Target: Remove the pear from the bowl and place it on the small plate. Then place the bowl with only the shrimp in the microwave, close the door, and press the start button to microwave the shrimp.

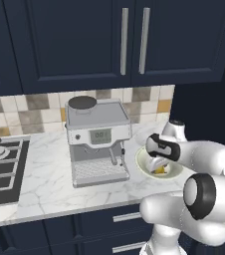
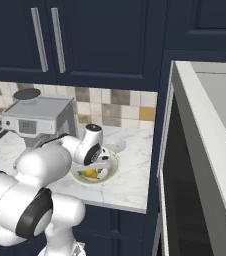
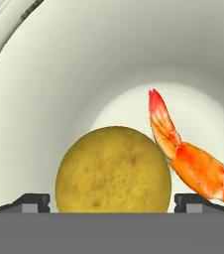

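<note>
The pale cream-green bowl (image 3: 59, 74) sits on the marble counter, to the right of the coffee machine. In it lie the round yellow pear (image 3: 113, 171) and the orange shrimp (image 3: 193, 163), touching each other. My gripper (image 3: 113, 202) is lowered into the bowl (image 1: 143, 162) and open, one fingertip on each side of the pear. The right base view shows the gripper (image 2: 97, 167) over the pear (image 2: 90, 174) in the bowl (image 2: 112, 170). The small plate (image 2: 116, 145) lies just behind the bowl. At the right stands the microwave (image 2: 220, 95) with its door (image 2: 182, 165) swung open.
A silver coffee machine (image 1: 97, 144) stands just left of the bowl. A gas stove (image 1: 0, 169) is at the counter's far left. Dark blue cabinets (image 1: 134, 40) hang overhead. The open microwave door juts out past the counter's right end.
</note>
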Available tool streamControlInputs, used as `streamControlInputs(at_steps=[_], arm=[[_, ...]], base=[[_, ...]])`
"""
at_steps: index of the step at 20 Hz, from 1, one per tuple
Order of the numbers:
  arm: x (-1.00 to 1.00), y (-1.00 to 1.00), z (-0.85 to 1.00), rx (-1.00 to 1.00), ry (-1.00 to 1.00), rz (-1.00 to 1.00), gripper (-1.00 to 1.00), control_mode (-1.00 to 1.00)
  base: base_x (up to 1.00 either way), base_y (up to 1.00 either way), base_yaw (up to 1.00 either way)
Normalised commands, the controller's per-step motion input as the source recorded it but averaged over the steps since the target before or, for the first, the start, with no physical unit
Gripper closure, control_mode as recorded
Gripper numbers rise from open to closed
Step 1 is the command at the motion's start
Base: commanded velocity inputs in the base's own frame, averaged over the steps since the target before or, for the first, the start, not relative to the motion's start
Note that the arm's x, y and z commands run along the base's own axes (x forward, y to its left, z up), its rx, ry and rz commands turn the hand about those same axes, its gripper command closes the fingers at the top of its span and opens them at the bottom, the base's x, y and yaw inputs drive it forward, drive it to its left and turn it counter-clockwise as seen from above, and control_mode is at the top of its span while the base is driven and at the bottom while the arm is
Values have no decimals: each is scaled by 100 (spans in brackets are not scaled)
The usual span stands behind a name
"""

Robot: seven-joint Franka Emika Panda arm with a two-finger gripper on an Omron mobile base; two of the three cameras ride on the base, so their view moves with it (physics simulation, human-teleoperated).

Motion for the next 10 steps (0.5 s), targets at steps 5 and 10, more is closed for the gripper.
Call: streamControlInputs(at_steps=[5,10], arm=[[0,4,-23,-1,1,0,-100,-100],[0,17,-36,-2,2,1,100,-100]], base=[[0,0,0],[0,0,0]])
